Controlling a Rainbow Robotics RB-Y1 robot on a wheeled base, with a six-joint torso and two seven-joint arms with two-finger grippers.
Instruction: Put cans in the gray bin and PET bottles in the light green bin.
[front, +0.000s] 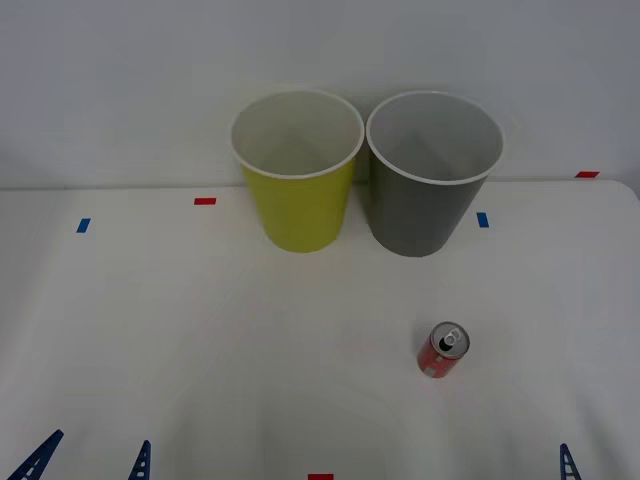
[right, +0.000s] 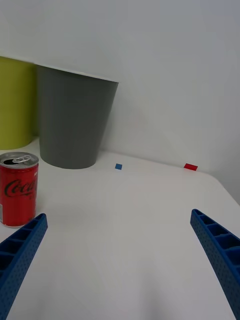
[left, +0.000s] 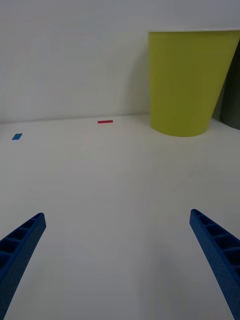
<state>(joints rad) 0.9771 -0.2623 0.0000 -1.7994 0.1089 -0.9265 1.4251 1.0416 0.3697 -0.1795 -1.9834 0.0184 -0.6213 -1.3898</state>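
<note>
A small red can (front: 443, 350) with a silver top stands upright on the white table, in front of the gray bin (front: 420, 210) and nearer to me. The light green bin (front: 300, 205) stands just left of the gray one, both at the back by the wall. My right gripper (right: 118, 215) is open, low over the table's near edge, and the can (right: 19, 189) stands just beyond its left finger, with the gray bin (right: 75, 120) behind. At the near left, my left gripper (left: 117, 214) is open and holds nothing; the light green bin (left: 187, 85) is far ahead of it. PET bottles are out of view.
Small tape marks lie on the table: red (front: 205, 201) and blue (front: 83, 225) at the left, blue (front: 483, 219) and red (front: 587, 174) at the right, red (front: 320, 477) at the near edge. A plain wall rises right behind the bins.
</note>
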